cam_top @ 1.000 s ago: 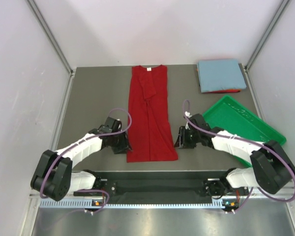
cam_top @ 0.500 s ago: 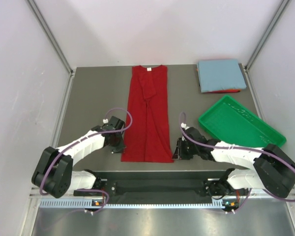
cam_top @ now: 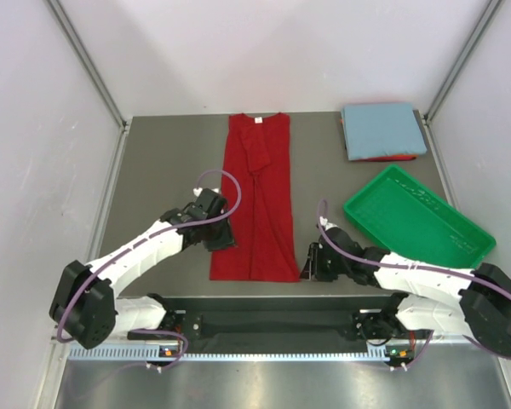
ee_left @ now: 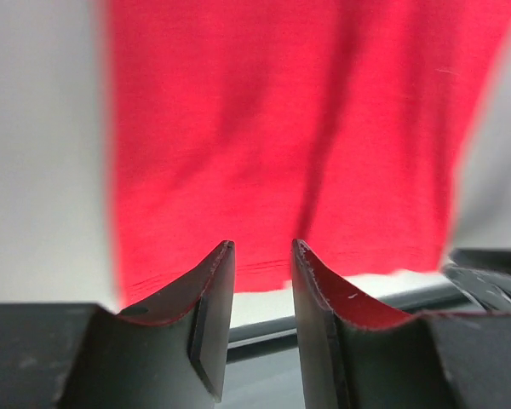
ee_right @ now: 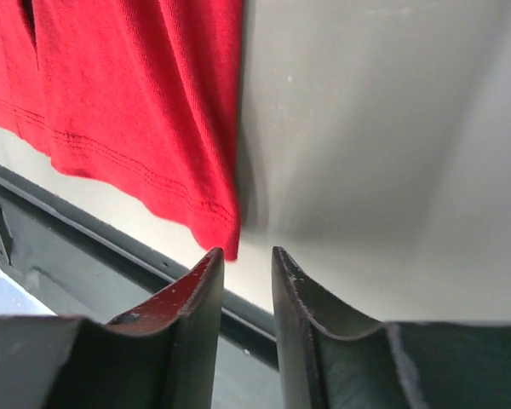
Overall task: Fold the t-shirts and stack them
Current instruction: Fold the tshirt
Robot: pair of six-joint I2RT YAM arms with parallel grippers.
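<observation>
Now, left gripper (ee_left: pixel 262 247): jaws a narrow slit apart, gripping nothing, hovering over the left edge of the red t-shirt (cam_top: pixel 257 204).
Right gripper (ee_right: pixel 247 254): same slim gap, empty, crouching just beside the hem's right corner.
Shirt: lying flat, a long strip on the table (cam_top: pixel 162 162), collar far.
Stack: light blue t-shirt (cam_top: pixel 383 128) resting on another red one (cam_top: pixel 379 158) (beside the green tray (cam_top: pixel 409 213)).
Risk: jaws this narrow skidding off the hem or catching one layer, dragging the fold crooked.

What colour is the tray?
The tray is bright green; the top view shows it best.
</observation>
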